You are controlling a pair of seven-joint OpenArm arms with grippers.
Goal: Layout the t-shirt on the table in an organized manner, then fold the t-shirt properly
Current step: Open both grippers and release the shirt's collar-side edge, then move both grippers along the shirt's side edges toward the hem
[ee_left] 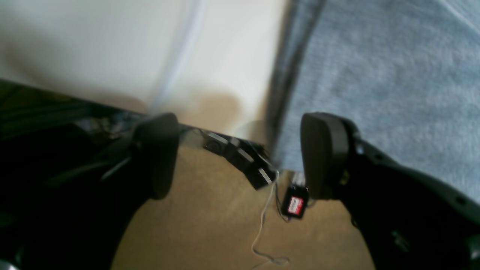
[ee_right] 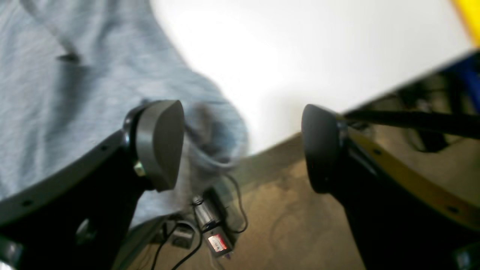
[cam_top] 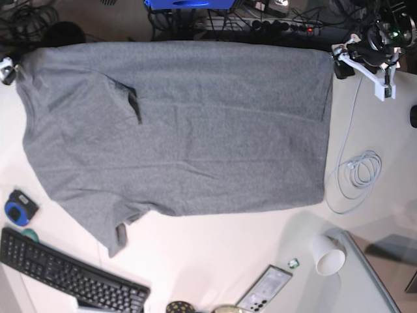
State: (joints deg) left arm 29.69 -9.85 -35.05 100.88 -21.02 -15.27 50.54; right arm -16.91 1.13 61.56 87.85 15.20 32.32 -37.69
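Observation:
The heather-grey t-shirt lies spread flat across the white table, its hem to the right and a sleeve pointing to the near left. My left gripper is open at the far right corner of the shirt, beside its edge, with nothing between the fingers. At the far left corner my right gripper is open as well. A blurred bit of shirt shows just past its left finger, not pinched. In the base view both grippers sit at the table's far edge.
A black keyboard and a blue round object lie near left. A coiled white cable is right of the shirt. A white cup, a phone and a grey-glass panel are near right. Cables and a power strip lie on the floor beyond the far edge.

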